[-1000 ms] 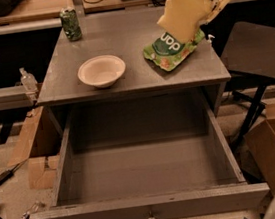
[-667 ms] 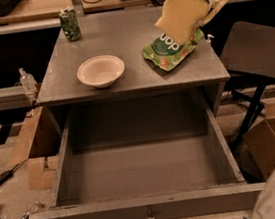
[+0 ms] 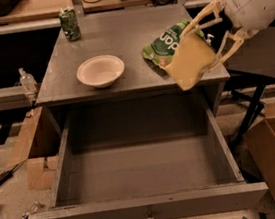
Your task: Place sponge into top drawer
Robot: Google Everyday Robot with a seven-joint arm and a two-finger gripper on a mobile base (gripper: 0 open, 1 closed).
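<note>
The sponge [image 3: 188, 64] is a pale-yellow block. My gripper [image 3: 201, 47] is shut on it and holds it tilted in the air over the table's front right edge, just above the right rear corner of the open drawer. One cream finger [image 3: 205, 16] runs along the sponge's top and the other finger [image 3: 229, 49] along its right side. The top drawer [image 3: 150, 208] is pulled fully out below the tabletop, wide, grey and holding nothing, with a small knob [image 3: 149, 215] on its front panel. The sponge's green layer is hidden.
On the grey table [image 3: 118, 38] stand a white bowl [image 3: 100, 71], a green snack bag [image 3: 162, 45] partly behind the sponge, and a green can [image 3: 70, 24]. Cardboard boxes [image 3: 273, 164] sit right and left [image 3: 32, 150]. A black chair [image 3: 267, 61] is right.
My gripper has carried the sponge almost straight down. The drawer, bowl and bag have not moved.
</note>
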